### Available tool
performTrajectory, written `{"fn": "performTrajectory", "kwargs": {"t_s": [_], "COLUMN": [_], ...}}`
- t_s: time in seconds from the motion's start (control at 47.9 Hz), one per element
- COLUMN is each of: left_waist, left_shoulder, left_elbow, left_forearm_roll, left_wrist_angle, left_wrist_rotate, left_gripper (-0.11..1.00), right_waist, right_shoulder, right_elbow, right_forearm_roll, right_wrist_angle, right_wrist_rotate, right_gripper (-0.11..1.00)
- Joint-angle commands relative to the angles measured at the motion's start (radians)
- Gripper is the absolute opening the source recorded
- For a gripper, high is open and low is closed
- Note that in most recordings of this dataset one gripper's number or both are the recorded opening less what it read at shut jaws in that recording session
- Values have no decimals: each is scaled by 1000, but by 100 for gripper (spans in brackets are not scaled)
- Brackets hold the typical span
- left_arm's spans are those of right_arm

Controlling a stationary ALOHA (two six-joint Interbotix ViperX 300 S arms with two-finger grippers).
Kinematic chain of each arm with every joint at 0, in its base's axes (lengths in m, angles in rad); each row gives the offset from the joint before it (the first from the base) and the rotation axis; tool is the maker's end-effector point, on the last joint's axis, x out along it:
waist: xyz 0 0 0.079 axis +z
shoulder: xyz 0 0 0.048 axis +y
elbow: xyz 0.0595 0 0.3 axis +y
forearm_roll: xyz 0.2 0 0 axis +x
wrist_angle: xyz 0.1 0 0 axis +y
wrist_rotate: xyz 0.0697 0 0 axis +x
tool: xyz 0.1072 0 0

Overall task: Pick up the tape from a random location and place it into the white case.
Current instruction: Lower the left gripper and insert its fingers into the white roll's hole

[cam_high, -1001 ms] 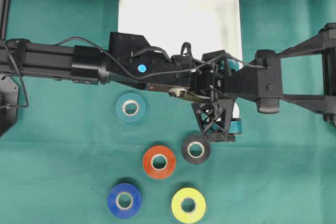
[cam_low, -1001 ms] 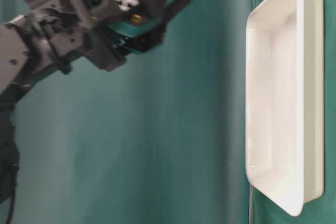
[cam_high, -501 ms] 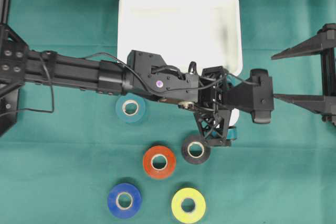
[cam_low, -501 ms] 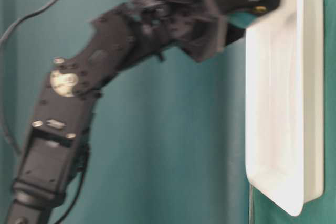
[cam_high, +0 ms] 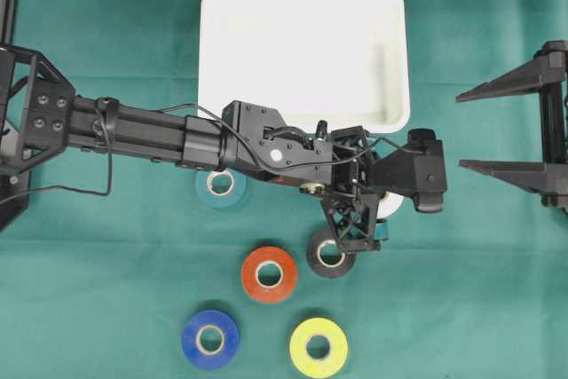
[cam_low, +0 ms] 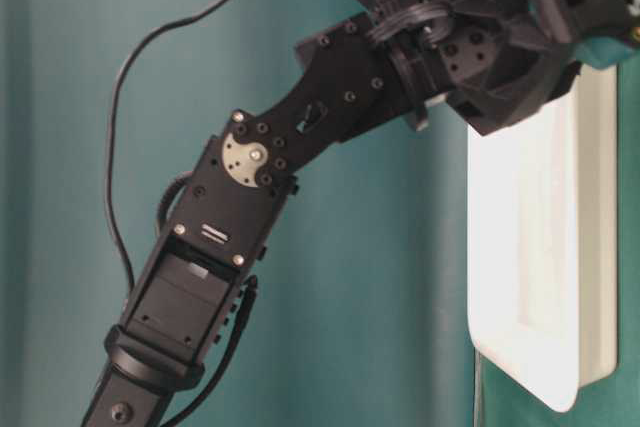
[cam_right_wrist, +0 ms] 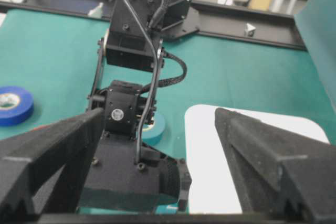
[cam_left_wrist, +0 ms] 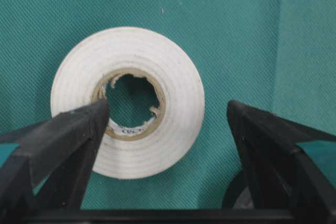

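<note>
Approach step. My left tool [cam_left_wrist: 168,129] hangs wide over the white tape [cam_left_wrist: 127,102], centre-left of the wrist frame, flat on the table [cam_left_wrist: 236,24], one finger [cam_left_wrist: 63,135] overlapping it. Next: straddle, lower, close. White case [cam_high: 302,15] waits upper centre overhead.

Green textured cloth [cam_high: 106,246] covering the work surface; a black frame rail [cam_right_wrist: 247,27] borders the cloth's far edge.

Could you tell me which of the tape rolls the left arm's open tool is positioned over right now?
The white roll: it lies flat between the left tool's fingers, while the teal, orange, black, blue and yellow rolls lie clear of them.
</note>
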Motion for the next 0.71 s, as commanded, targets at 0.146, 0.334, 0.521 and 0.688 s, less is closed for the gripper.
{"fn": "performTrajectory", "kwargs": {"t_s": [0.146,0.334,0.521,0.688], "left_waist": [-3,0,0,-2], "left_shoulder": [8,40,43,43], "left_elbow": [-5,-11,-6,-3], "left_forearm_roll": [-2,-2,-2,-2], "left_wrist_angle": [-21,-34,-35,-38], "left_wrist_rotate": [-3,-3,-5,-5], "left_gripper": [97,97,97,97], "right_waist": [-2,-2,-3,-8], "right_shoulder": [11,9,11,15], "right_elbow": [-26,-26,-26,-26], "right_forearm_roll": [0,0,-2,-2], "right_wrist_angle": [-5,-5,-5,-5], "right_wrist_rotate": [-2,-2,-2,-2], "right_gripper": [90,90,90,90]}}
